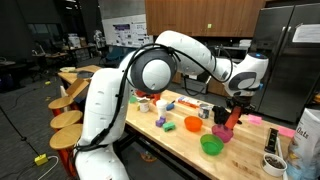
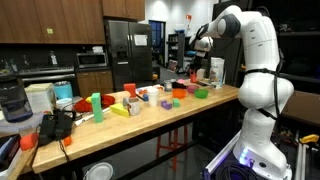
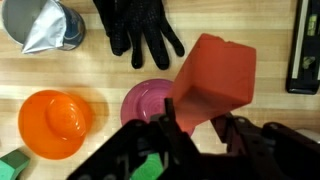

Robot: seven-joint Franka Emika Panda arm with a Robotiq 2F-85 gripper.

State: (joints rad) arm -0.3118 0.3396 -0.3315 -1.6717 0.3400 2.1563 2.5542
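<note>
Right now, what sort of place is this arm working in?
Probably a shared kitchen inside a lab or office: a steel fridge, wood cabinets and a butcher-block counter with round stools. The gripper holds a red block over that counter.

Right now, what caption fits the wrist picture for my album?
The tool grips a red block over a pink bowl, with an orange bowl and black glove nearby.

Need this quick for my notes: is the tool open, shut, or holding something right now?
Tool: closed on the red square plastic block, held above the pink round bowl.
</note>
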